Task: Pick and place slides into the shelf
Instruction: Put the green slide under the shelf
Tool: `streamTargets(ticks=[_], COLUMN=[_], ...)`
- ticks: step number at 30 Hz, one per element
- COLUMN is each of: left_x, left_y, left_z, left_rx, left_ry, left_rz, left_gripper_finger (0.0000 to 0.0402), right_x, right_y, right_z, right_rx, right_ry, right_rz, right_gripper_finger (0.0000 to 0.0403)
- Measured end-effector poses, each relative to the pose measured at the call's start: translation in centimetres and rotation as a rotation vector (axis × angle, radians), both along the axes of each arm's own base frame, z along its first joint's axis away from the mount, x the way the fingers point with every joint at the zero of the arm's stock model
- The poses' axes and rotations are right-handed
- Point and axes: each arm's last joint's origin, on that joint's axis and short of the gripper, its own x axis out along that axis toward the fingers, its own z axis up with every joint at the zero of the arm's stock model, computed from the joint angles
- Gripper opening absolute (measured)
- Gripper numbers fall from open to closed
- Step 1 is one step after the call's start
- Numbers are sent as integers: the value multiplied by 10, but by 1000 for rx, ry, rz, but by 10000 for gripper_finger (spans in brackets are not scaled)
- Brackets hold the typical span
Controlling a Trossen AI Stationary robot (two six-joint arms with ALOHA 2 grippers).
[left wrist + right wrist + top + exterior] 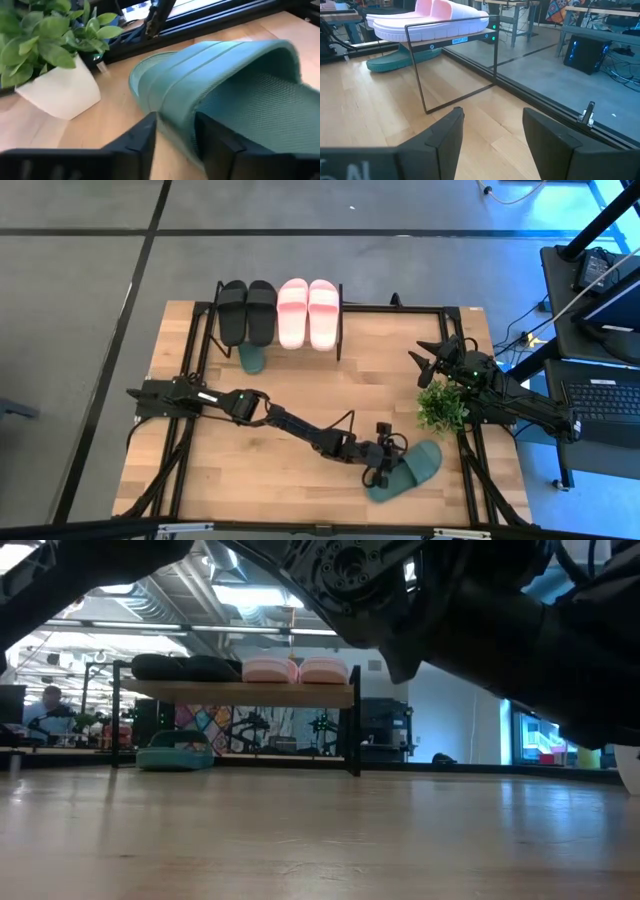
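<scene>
Near the table's front edge, the left gripper [383, 463] has its dark fingers [137, 145] parted astride the strap edge of a dark green rubber slide sandal [410, 468], not visibly clamped; a small potted plant [441, 405] stands just beside; on the low wood-topped, black-framed shelf [340, 330] rest black slides [247, 312] and pale pink slides [308, 311], another green slide [176, 752] beneath; the right gripper [428, 363] waits open by the plant.

Black slides [247, 312] and pale pink slides [308, 312], dark green slide [410, 469], light wood table [300, 390], white pot [60, 92] with green plant [441, 404]
</scene>
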Motion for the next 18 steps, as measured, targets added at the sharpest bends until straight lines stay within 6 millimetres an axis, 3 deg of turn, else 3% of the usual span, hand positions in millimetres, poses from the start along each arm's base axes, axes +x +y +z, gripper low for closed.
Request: streamTargets(ticks=[6, 11, 18], left_x=[0, -1, -10], left_y=[0, 6, 49], left_z=[2, 15, 70], left_rx=[-115, -143, -32], left_ry=[-8, 4, 116], left_rz=[29, 79, 247], left_gripper_finger=[15, 7, 4], right_x=[0, 0, 0], right_y=[0, 0, 0], right_z=[0, 0, 0], right_rx=[0, 0, -1], right_ry=[0, 0, 2], right_rz=[0, 0, 0], right_gripper_finger=[206, 206, 206])
